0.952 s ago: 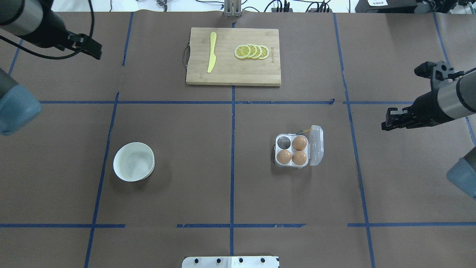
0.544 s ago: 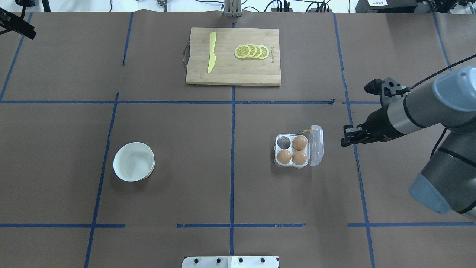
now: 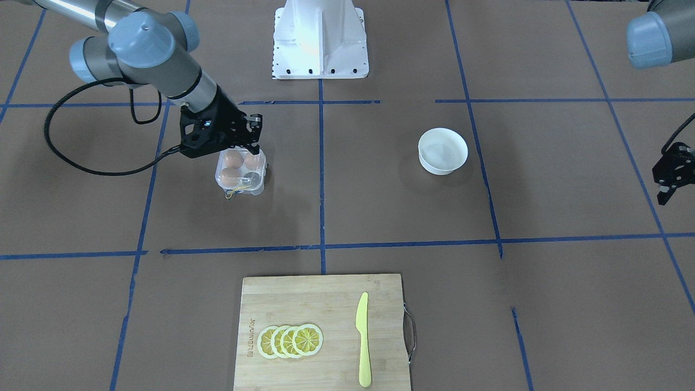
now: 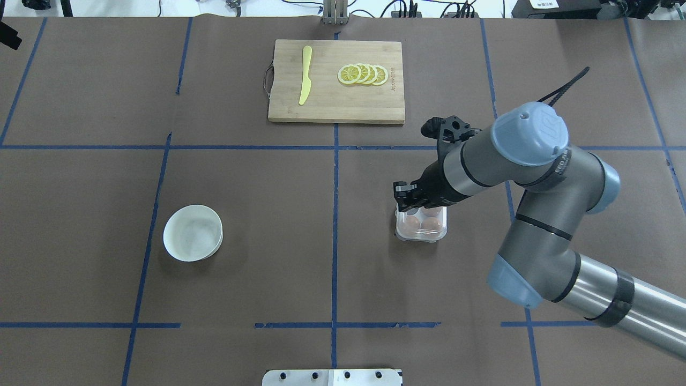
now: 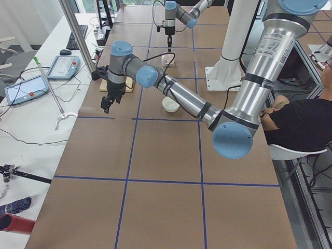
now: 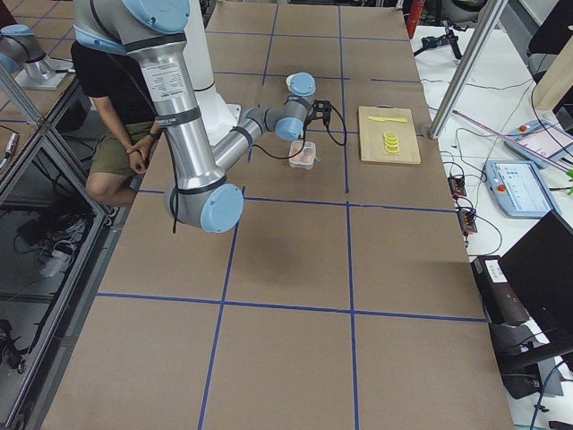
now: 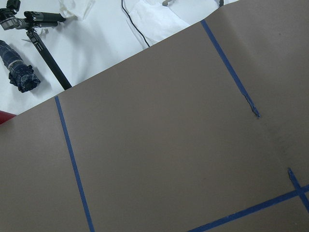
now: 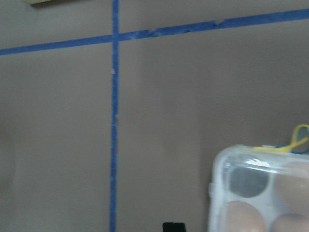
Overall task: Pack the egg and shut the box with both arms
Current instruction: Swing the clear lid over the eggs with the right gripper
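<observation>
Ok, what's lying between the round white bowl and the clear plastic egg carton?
Nothing stands there. In the overhead view, the stretch from the round white bowl to the clear plastic egg carton is bare brown paper, crossed by one blue tape line.

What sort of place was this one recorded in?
Most likely a robotics lab workcell: a table covered in brown paper gridded with blue tape, a grey tubular robot arm with pale blue joint caps, and a touchscreen control pendant beside it.

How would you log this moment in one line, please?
right gripper: above box, jaws unclear | box: three eggs, one cell empty | left gripper: far from box | bowl: empty
</observation>
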`<state>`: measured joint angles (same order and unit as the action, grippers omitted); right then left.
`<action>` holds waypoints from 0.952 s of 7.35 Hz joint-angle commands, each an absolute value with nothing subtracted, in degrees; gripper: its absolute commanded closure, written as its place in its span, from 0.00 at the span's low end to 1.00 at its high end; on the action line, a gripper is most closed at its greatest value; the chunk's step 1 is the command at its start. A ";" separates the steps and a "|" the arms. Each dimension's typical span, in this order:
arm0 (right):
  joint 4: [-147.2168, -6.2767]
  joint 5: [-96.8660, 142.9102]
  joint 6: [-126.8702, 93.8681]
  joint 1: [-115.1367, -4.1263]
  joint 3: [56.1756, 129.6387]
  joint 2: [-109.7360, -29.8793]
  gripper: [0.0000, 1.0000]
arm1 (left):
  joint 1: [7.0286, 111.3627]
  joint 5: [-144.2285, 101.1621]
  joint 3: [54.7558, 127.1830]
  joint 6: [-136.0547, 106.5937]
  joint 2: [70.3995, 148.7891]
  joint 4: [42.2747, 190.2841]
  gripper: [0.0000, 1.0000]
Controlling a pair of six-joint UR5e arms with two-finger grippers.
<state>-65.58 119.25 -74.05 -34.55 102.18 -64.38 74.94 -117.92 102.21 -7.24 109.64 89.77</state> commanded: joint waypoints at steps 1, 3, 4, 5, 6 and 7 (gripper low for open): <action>-69.49 117.95 -78.73 -33.48 101.42 -56.97 0.03 | 75.58 -118.12 101.08 -4.76 108.03 90.09 0.00; -78.60 112.37 -78.84 -34.54 106.67 -57.91 0.00 | 76.37 -118.04 100.55 -2.90 106.70 90.18 0.00; -86.93 111.54 -78.66 -37.24 109.74 -58.09 0.00 | 76.55 -118.12 100.55 -2.90 106.09 90.18 0.00; -94.75 111.88 -76.31 -42.05 113.26 -60.18 0.00 | 77.16 -119.08 100.55 -2.90 105.56 90.18 0.00; -99.10 112.23 -67.15 -44.88 115.99 -63.34 0.00 | 77.86 -119.27 100.63 -1.86 104.95 90.18 0.00; -101.05 112.41 -58.80 -46.83 117.58 -67.37 0.00 | 78.22 -120.83 100.55 -1.06 104.16 90.18 0.00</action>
<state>-96.70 112.20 -68.72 -43.65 114.82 -62.87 77.63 -119.44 100.60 -2.04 105.07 90.18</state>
